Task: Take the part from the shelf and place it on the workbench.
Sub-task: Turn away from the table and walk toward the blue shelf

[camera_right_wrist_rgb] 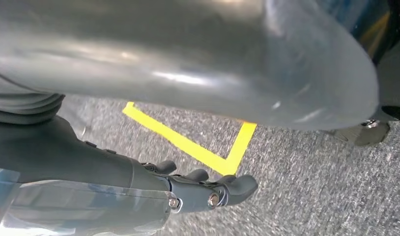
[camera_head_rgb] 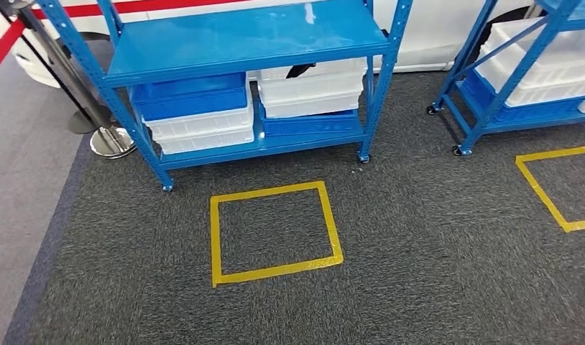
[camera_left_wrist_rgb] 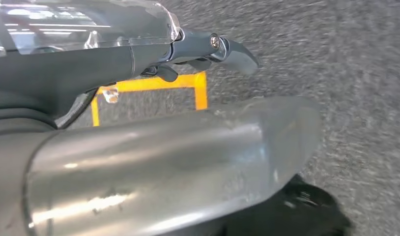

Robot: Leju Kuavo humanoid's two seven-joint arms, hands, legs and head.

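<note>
With the left hand (camera_left_wrist_rgb: 208, 54) and right hand (camera_right_wrist_rgb: 203, 189) hanging empty, fingers open and nearly straight, over grey carpet, the robot risks picking wrongly, since no part is distinguishable among the blue metal shelf's (camera_head_rgb: 246, 39) white plastic bins (camera_head_rgb: 311, 90).

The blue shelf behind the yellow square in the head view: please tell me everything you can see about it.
The blue shelf looks like painted metal, with perforated uprights and flat decks. Its upper deck is bare and glossy. The lower deck carries stacked bins: on the left a blue bin on top of white bins, on the right white bins over a blue one. Something dark sits in the top right bin. The unit stands upright on small casters on grey carpet, behind the yellow tape square.
</note>
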